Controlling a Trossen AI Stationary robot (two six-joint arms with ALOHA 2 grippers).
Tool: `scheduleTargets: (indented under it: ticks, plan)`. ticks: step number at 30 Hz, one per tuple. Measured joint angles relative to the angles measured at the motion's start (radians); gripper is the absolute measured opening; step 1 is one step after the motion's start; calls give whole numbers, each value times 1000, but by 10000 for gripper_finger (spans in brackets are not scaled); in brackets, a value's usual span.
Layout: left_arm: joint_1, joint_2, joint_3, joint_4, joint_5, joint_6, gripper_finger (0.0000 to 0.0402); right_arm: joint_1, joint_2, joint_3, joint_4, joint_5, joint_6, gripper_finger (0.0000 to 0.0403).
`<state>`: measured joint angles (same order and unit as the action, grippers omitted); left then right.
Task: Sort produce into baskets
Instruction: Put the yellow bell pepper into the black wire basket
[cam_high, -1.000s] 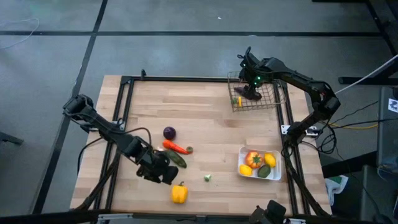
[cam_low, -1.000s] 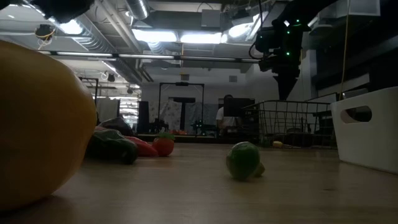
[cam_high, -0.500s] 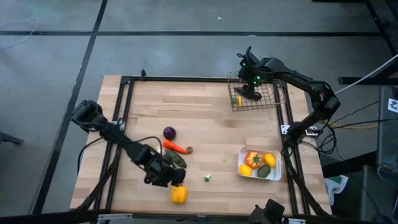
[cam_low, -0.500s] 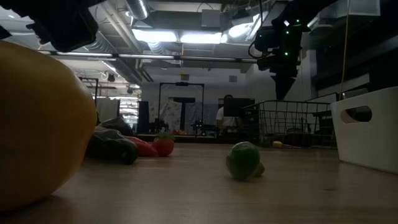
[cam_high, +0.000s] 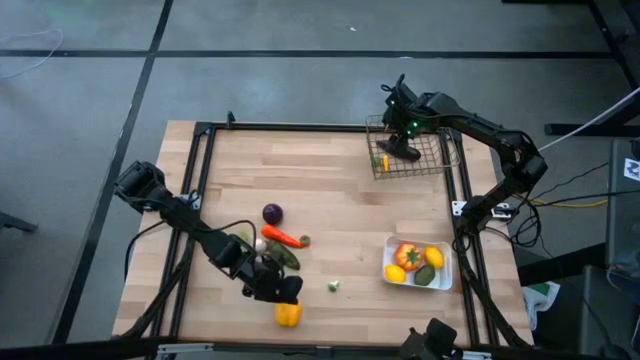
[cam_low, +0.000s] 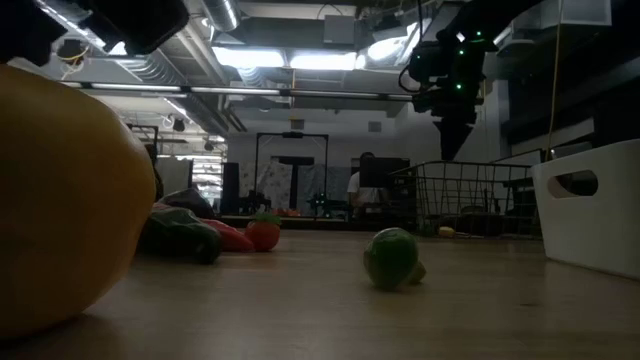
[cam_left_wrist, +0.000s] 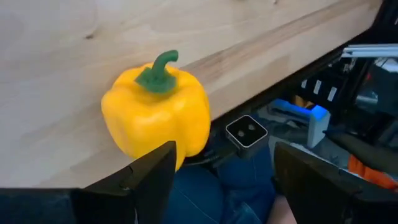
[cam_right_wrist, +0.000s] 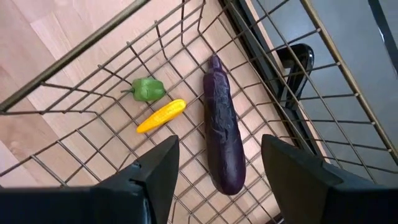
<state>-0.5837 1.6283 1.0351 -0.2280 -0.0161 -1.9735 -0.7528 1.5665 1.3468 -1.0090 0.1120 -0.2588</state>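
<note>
A yellow pepper (cam_left_wrist: 155, 112) stands by its base near the table's near edge (cam_high: 288, 316), stem up. My left gripper (cam_left_wrist: 222, 177) hangs open just above and beside it (cam_high: 281, 292), slanting down, and I see no touch. My right gripper (cam_right_wrist: 219, 144) hovers open over the wire basket (cam_high: 440, 165) at the far right, with nothing between its fingers. Inside the basket lie a purple eggplant (cam_right_wrist: 221, 130), a small yellow piece (cam_right_wrist: 161, 116) and a small green piece (cam_right_wrist: 147, 89). The white tray (cam_high: 386, 262) holds several pieces of produce.
Mid-table lie a round purple piece (cam_high: 272, 212), an orange carrot (cam_high: 281, 237), a green cucumber (cam_high: 288, 257) and a small green piece (cam_high: 333, 286). Bare wood lies between these and the basket. A black frame runs around the table's edges (cam_high: 205, 160).
My left gripper has moved toward the table's near edge and to the right, sinking and tipping toward the yellow pepper. It stays open. The pepper and the other produce have not moved.
</note>
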Motion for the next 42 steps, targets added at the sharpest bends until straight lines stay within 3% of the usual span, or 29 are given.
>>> scheduleTargets:
  ticks: [4, 8, 20, 31, 42]
  plan:
    - [-22, 8, 0, -34, 5, -71, 265, 0, 0, 0, 25, 0, 0, 225]
    - [-31, 19, 0, -27, -4, -47, 276, 0, 0, 0, 33, 0, 0, 225]
    - [-47, 49, -1, -42, -21, 14, 397, 0, 0, 0, 52, 0, 0, 225]
    - [-47, 49, -1, -87, -30, -77, 389, 0, 0, 0, 81, 0, 0, 225]
    - [-49, 103, -1, 12, -59, -92, 389, 0, 0, 0, 86, 0, 0, 225]
